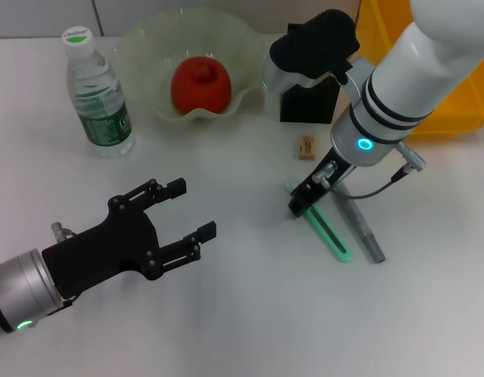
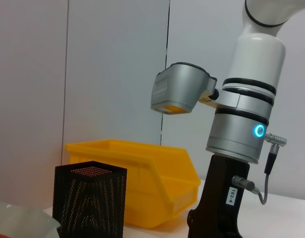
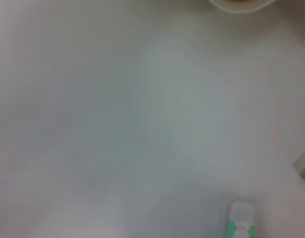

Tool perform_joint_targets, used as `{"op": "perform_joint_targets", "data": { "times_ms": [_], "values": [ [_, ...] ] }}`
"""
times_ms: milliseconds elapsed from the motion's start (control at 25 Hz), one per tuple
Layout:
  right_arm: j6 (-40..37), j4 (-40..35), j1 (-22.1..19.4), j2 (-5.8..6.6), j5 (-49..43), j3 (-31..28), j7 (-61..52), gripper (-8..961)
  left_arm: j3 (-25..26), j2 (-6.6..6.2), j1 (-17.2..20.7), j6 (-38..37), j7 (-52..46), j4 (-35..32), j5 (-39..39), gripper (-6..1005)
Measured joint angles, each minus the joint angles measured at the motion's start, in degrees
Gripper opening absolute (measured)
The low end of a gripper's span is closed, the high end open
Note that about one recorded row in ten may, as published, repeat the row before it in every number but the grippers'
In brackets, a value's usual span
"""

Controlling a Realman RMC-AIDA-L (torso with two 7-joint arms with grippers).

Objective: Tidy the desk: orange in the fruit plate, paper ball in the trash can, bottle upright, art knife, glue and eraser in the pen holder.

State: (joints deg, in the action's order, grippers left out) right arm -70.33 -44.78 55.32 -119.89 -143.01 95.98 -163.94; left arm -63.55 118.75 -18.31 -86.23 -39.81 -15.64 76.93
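So, working across the desk from the left. The bottle [image 1: 97, 94] is already standing upright at the back left, cap on top, so that one looks done. In front of it, low and near the edge, the left gripper [image 1: 188, 210] hovers over bare table with its fingers spread wide and nothing between them — I'd call that arm idle for now.

Next over, the orange [image 1: 200, 85] sits inside the fruit plate [image 1: 140, 43], so tick that off too. No paper ball anywhere on the desk that I can see; whether it's in the yellow bin [image 1: 454, 110] at the far right I can't tell, the inside isn't visible.

Then the stuff that's left. The black mesh pen holder [image 1: 309, 102] stands just right of the plate, partly hidden by the right arm's camera housing. The small tan eraser [image 1: 306, 147] lies on the table in front of it, untouched. Right of that, the right gripper [image 1: 303, 203] is down at the table, right at the top end of the green art knife [image 1: 330, 234], with the grey glue stick [image 1: 360, 228] lying just beside it. Can't tell if its jaws are closed on the knife or not.

My guess — roughly half done, with all three pen holder items remaining.
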Motion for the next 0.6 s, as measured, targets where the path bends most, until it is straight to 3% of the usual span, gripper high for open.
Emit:
{"op": "perform_joint_targets", "data": {
  "times_ms": [360,480,600],
  "values": [
    [0.36,-0.26,-0.58,0.00,0.63,-0.15,0.55,257,0.02,0.08,0.03,0.60,0.00,0.00,-0.02,777],
    [0.15,-6.23,-3.22,0.18,0.63,-0.99,0.63,164,0.04,0.07,0.03,0.60,0.00,0.00,-0.03,777],
    [-0.09,-18.49,-8.96,0.48,0.64,-4.02,1.20,164,0.05,0.06,0.00,0.60,0.00,-0.01,-0.03,777]
  ]
}}
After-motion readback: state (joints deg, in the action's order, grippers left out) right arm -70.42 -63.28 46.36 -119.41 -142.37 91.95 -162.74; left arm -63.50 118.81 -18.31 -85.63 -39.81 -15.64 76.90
